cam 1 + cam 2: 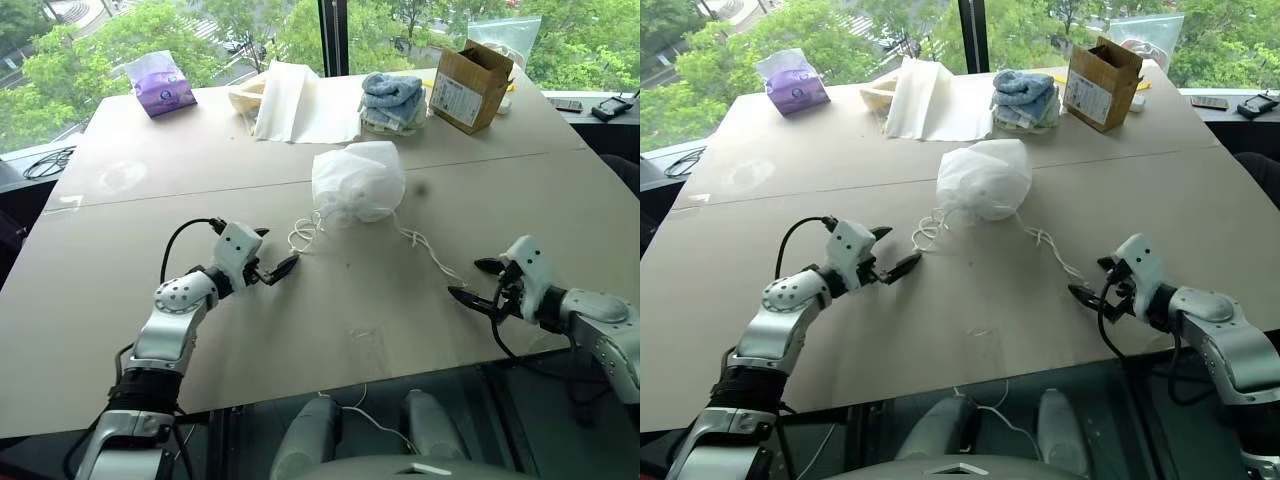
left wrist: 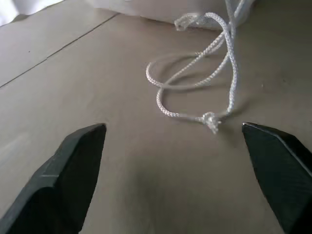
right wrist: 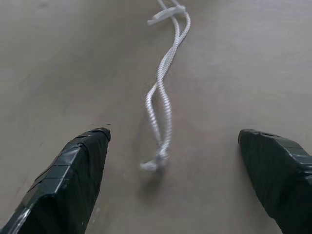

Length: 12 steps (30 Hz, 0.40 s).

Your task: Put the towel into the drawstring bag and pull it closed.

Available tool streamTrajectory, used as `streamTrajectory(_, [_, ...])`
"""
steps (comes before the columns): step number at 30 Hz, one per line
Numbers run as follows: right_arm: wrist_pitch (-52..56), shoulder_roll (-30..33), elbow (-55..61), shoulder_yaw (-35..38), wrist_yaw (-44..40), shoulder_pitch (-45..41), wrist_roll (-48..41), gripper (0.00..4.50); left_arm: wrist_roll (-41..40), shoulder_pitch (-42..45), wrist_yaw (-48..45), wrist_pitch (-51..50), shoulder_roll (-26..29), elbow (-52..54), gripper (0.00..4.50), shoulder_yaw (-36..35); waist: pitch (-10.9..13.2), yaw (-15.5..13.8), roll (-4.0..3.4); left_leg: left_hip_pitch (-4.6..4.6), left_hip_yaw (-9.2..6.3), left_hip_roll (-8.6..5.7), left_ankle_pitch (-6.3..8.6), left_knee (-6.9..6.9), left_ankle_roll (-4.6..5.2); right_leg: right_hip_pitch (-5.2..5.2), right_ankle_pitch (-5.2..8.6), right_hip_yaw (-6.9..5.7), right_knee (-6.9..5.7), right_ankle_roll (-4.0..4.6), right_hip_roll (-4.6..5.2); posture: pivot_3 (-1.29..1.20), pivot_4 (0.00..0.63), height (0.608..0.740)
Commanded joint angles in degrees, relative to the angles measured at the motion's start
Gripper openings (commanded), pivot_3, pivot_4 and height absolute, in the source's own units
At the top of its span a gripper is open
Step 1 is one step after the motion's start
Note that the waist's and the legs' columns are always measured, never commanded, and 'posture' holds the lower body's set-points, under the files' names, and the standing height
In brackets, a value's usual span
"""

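Note:
The white drawstring bag [image 1: 358,183] sits bulging and rounded at the middle of the table, its mouth gathered toward me. The towel is in view. One white cord [image 1: 303,234] loops out to the bag's left and another cord [image 1: 428,252] trails to its right. My left gripper [image 1: 277,250] is open just left of the looped cord, whose knotted end [image 2: 210,119] lies on the table between its fingers [image 2: 80,161], touching neither. My right gripper [image 1: 468,279] is open beyond the right cord's end [image 3: 156,163], which lies loose between its fingers [image 3: 273,170].
Along the table's far side stand a purple tissue pack [image 1: 160,84], a white cloth sheet [image 1: 290,100], a blue and white towel stack [image 1: 392,100] and an open cardboard box [image 1: 470,85]. A seam [image 1: 200,192] crosses the tabletop. The table's front edge [image 1: 330,388] is near both arms.

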State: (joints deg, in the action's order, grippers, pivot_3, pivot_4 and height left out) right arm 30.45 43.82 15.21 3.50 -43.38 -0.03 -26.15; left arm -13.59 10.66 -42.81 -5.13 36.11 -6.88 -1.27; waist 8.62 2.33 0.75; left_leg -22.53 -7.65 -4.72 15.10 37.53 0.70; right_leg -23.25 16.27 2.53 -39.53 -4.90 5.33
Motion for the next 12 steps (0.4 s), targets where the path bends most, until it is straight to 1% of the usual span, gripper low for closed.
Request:
streamTrajectory(1, [-9.6,4.0,-2.8,5.8,-7.2,5.3,2.1,4.5,-5.2,-6.0,-6.9,-2.5,4.8,4.4,4.48,-5.3,0.0,-0.1,0.01,0.0,0.0,-0.01,0.0,0.0,0.0,0.02,0.0,-0.01,0.02,0.0,0.01,0.0,0.15,0.74])
streamTrajectory(3, [-14.7,4.4,-5.5,7.6,-9.3,6.7,2.9,4.5,-7.4,-9.3,-9.5,-3.1,6.5,5.7,4.48,-7.5,0.0,-0.1,0.02,0.03,-0.02,0.0,0.01,-0.01,0.01,0.1,0.0,-0.03,0.13,0.0,0.02,0.0,0.15,0.74])
streamTrajectory(5, [-18.4,3.1,-7.8,9.1,-10.5,6.2,2.3,4.5,-8.4,-11.9,-11.1,-3.2,7.5,6.7,4.48,-9.0,0.0,-0.1,-0.03,0.07,-0.03,0.01,0.02,-0.03,0.02,0.17,0.0,-0.06,0.22,0.0,0.03,0.0,0.15,0.74])
streamTrajectory(7, [-19.5,1.6,-10.0,10.5,-10.8,5.0,1.0,4.5,-9.0,-14.0,-11.8,-3.3,7.7,7.7,4.48,-10.1,0.1,-0.2,-0.04,0.21,-0.05,0.01,0.02,-0.09,0.02,0.34,0.0,-0.08,0.32,0.0,0.04,0.0,0.15,0.74])
streamTrajectory(9, [-22.6,0.5,-12.0,11.6,-11.7,4.3,1.0,4.5,-8.5,-15.0,-11.7,-2.8,7.7,8.0,4.48,-10.6,0.1,-0.4,-0.04,0.51,-0.1,0.05,0.03,-0.21,0.04,0.76,-0.02,-0.15,0.62,0.03,0.04,0.0,0.15,0.74])
streamTrajectory(12, [-23.3,-0.6,-13.7,12.3,-13.4,3.0,-0.8,4.5,-8.2,-15.6,-11.9,-2.6,7.5,8.5,4.48,-10.7,0.1,-0.6,-0.05,0.55,-0.09,0.04,0.07,-0.21,0.1,0.84,-0.02,-0.16,0.67,0.03,0.06,0.0,0.15,0.74])
